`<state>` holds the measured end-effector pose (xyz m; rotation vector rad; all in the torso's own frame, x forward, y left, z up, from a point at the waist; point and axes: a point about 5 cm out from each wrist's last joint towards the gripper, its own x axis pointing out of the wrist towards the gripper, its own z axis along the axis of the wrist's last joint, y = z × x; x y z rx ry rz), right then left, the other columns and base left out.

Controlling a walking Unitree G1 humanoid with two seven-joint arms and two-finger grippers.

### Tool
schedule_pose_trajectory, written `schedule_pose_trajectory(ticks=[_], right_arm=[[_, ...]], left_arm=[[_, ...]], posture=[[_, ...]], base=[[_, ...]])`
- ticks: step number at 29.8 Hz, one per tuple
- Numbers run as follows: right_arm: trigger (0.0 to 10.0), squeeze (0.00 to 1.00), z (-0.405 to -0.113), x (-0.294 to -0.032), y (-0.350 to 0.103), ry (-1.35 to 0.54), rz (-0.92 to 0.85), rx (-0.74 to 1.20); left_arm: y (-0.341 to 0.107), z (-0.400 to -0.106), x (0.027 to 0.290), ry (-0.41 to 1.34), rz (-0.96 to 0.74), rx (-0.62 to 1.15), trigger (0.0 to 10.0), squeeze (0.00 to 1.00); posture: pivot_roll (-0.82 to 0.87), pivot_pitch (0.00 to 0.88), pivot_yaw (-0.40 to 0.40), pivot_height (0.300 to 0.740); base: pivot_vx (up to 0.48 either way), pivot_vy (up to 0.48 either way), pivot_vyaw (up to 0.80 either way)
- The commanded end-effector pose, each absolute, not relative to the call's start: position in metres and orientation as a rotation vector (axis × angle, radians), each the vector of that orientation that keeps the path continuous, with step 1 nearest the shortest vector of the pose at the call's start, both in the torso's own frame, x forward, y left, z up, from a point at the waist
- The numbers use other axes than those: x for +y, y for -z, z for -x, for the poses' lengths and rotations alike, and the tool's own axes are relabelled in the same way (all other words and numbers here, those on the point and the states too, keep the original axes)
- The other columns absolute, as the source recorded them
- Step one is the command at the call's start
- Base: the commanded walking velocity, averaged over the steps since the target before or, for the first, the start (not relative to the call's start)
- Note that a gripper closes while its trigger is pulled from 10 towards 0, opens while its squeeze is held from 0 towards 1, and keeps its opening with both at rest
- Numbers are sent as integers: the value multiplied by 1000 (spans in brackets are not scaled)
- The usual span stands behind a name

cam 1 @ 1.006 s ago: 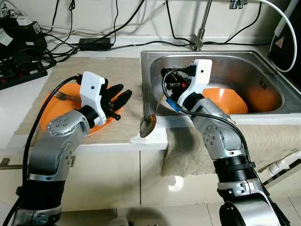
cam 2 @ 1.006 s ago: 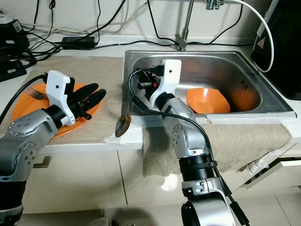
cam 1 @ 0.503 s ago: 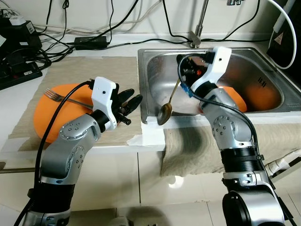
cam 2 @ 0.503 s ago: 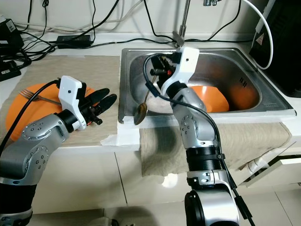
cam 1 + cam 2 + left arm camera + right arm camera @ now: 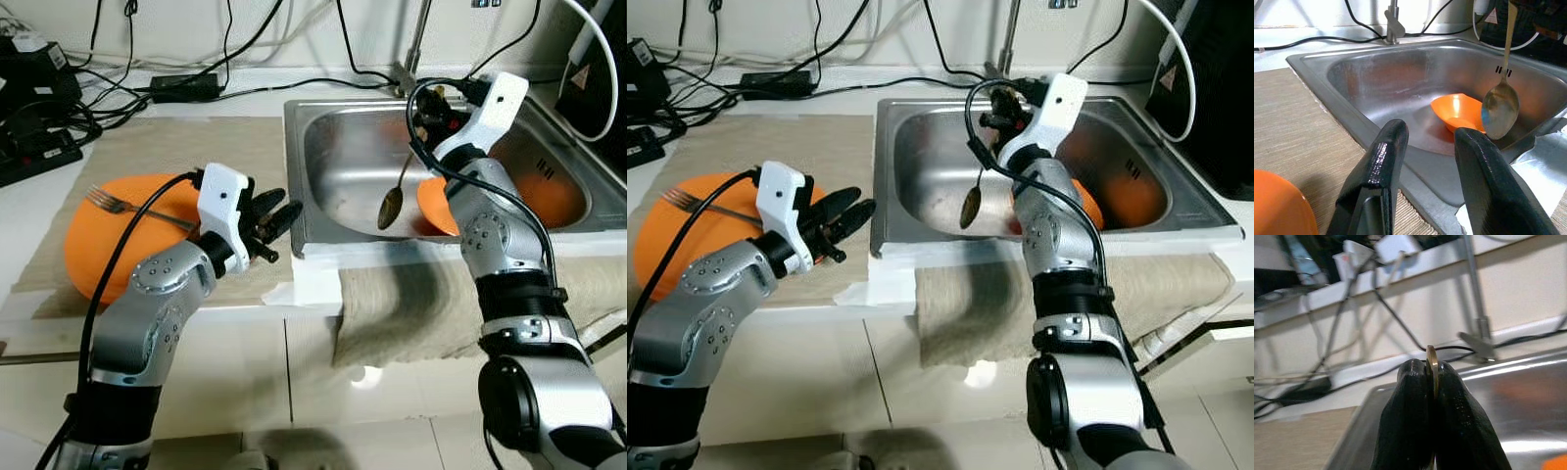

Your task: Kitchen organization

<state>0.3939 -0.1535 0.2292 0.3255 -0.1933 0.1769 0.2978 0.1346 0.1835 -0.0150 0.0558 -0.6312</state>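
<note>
A metal spoon (image 5: 392, 204) hangs bowl-down over the steel sink (image 5: 343, 162), its handle pinched in my right gripper (image 5: 423, 110), which is shut on it above the sink's back. In the right wrist view the spoon handle (image 5: 1431, 363) stands edge-on between the black fingers (image 5: 1410, 401). An orange bowl (image 5: 441, 201) lies in the sink behind my right arm. My left gripper (image 5: 272, 215) is open and empty, over the mat by the sink's left rim. An orange plate (image 5: 113, 235) with a fork (image 5: 122, 206) on it sits on the mat to its left.
A beige mat (image 5: 176, 157) covers the counter left of the sink. Black cables and a power brick (image 5: 184, 88) lie along the back wall, with a power strip (image 5: 39, 147) at far left. A faucet (image 5: 411, 59) rises behind the sink. A cloth (image 5: 411, 304) hangs over the counter front.
My right gripper has carried the spoon from the sink's front left edge up and rightward over the basin. The camera view has shifted; the left gripper stays open near the plate.
</note>
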Motion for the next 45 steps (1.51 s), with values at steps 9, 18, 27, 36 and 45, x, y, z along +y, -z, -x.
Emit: schedule_pose_trajectory(ticks=[9, 18, 27, 36, 45], right_arm=[[0, 0, -401, -182, -206, -22, -232, -137], [392, 0, -399, -183, -174, -37, -44, -4], [10000, 0, -397, -178, -157, -72, 118, 74], [10000, 0, -393, -176, -140, -89, 276, 168], [10000, 1000, -393, -176, -138, -83, 280, 183]], left_arm=[[-186, -295, 131, 643, -3, 39, 10000, 0], [-187, -295, 132, 642, -7, 40, 10000, 0], [-187, -295, 133, 639, -8, 39, 10000, 0], [-188, -295, 133, 643, -13, 39, 10000, 0], [-189, -295, 133, 639, -15, 37, 10000, 0]], posture=[[79, 12, 10, 740], [82, 17, 12, 740], [85, 21, 13, 740], [83, 25, 17, 740], [86, 29, 15, 740]], base=[[0, 0, 0], [0, 0, 0], [0, 0, 0], [0, 0, 0], [0, 0, 0]])
